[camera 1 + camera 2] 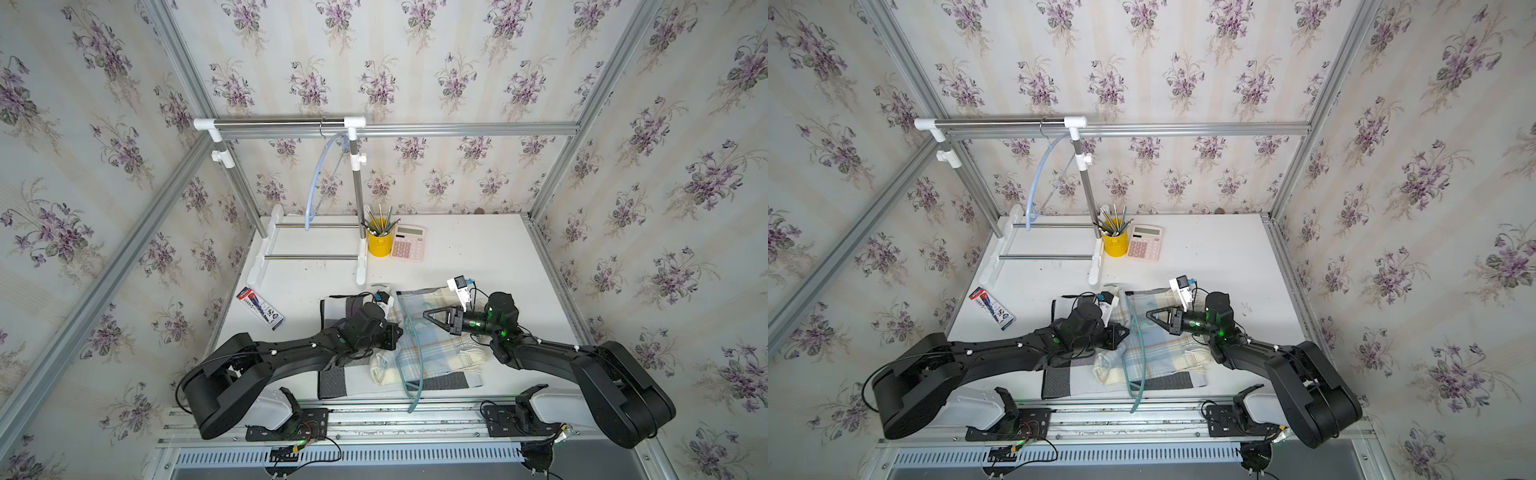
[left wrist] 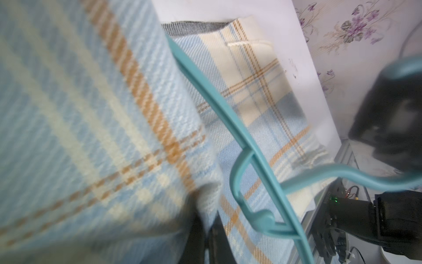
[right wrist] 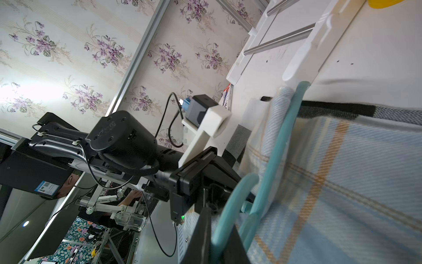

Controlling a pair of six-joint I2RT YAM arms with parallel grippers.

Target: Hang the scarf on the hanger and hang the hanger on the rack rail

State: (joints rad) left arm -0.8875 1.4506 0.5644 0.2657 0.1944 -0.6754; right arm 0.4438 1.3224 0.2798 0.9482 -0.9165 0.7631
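The scarf point(image 1: 436, 353) lies by the table's point(image 1: 478, 257) front edge. The hanger point(image 1: 419, 365) lies on it, long axis front to back. The left gripper point(image 2: 206, 230) pinches a scarf fold just left of the hanger. The right gripper point(image 1: 427, 315) looks clamped on its hook. The print on the packet point(image 1: 259, 308) is unreadable.

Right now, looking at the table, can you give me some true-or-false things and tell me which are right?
The pencil cup is yellow. True.
The calculator is green. False: it is pink.
The teal hanger crosses over the scarf. True.
The rack has nothing on it. False: a light blue hanger hangs from its rail.
The right tool is wide open. False: it is shut on the teal hanger's hook.
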